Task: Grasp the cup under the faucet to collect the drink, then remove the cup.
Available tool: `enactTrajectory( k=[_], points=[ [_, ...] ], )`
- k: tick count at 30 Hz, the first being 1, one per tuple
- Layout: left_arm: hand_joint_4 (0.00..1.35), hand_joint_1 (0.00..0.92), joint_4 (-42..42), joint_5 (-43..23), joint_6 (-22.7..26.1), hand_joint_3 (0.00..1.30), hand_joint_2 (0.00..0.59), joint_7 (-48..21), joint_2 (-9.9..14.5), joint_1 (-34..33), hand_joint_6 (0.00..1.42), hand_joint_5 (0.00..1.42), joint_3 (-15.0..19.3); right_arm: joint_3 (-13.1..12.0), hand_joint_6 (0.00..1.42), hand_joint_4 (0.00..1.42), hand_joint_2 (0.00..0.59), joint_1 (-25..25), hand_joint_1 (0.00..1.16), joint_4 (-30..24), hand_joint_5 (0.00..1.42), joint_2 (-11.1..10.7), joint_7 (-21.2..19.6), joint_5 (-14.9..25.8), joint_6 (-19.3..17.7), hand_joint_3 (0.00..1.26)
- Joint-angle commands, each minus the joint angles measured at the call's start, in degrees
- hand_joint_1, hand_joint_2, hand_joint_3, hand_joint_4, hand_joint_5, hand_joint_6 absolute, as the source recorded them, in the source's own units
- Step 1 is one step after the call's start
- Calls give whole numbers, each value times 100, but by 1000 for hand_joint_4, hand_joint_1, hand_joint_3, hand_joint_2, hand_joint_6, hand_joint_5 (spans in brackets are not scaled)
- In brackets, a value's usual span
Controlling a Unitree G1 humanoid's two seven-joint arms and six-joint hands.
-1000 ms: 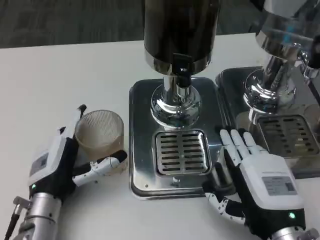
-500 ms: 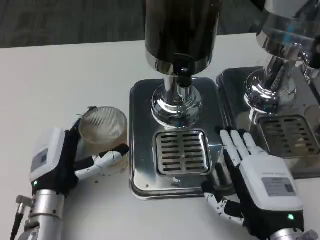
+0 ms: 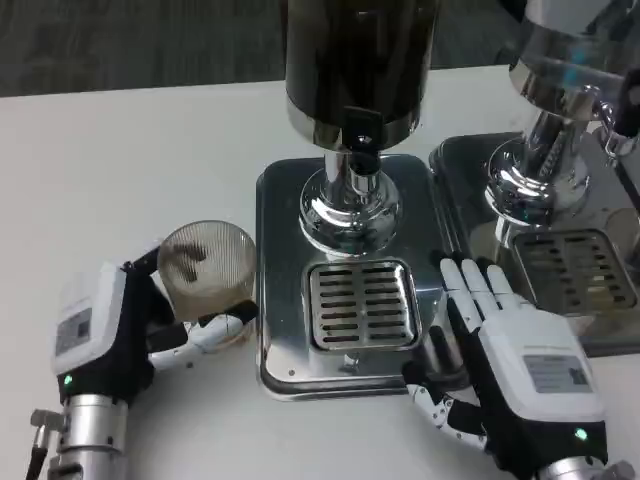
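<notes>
Left hand (image 3: 105, 330) sits at the near-left of the white table (image 3: 120, 170), white back turned outward, fingers wrapped around the cup (image 3: 205, 280). Dark fingers show behind the cup's left side and one white-and-black finger (image 3: 215, 325) curls across its lower front, so the cup is gripped. The cup is translucent and ribbed, tilted so that its mouth faces up toward the camera. It stands on the table just left of the drip tray (image 3: 280, 300), beside the tray and apart from the slotted grate (image 3: 362, 305). It is not under the faucet (image 3: 357, 152).

Centre of the view: a dark cylindrical dispenser (image 3: 358, 60) rises on a polished chrome pedestal from the back of the tray, with the faucet projecting at its lower front, above the pedestal and behind the grate.

Right hand (image 3: 505, 360) lies palm down at the tray's right edge. Its long fingers (image 3: 470, 285) are straight and pressed close together, pointing away from the robot; the thumb sticks out to the left near the tray's front-right corner. It holds nothing.

Far right: a second chrome dispenser (image 3: 560, 90) stands on its own tray (image 3: 460, 170) with a grate.
</notes>
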Motion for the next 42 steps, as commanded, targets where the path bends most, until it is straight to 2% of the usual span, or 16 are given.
enactTrajectory(
  k=[1,6,9,16,23,36,42],
  points=[
    [810,522,-141,75,26,623,69,319,36,22,1168,991,-2,-4,163,0,374,-34,569,-21,0,-17,-65,12,-30,0],
    [821,536,-171,110,37,635,62,474,31,10,1173,992,-6,-5,164,0,374,-40,570,-17,0,-13,-74,8,-21,0],
    [810,495,-257,91,-79,644,44,577,32,16,1179,992,54,-12,164,0,374,-37,570,-17,0,-11,-79,15,-20,0],
    [810,479,-689,98,-301,644,38,713,93,29,1196,1002,150,-6,164,0,376,-44,572,-8,0,-3,-106,0,-18,0],
    [810,467,-1083,315,-343,644,37,637,76,16,1198,1003,11,0,150,0,387,-9,580,-45,0,27,-189,-15,4,0],
    [820,451,-781,596,-284,654,44,166,-213,-367,1208,1002,-404,9,147,0,388,237,583,-216,0,215,-464,-92,111,0],
    [837,458,-136,657,-120,670,43,-62,-532,-905,1230,1015,-631,37,147,0,390,282,585,-360,0,264,-458,-118,135,0]
  ],
)
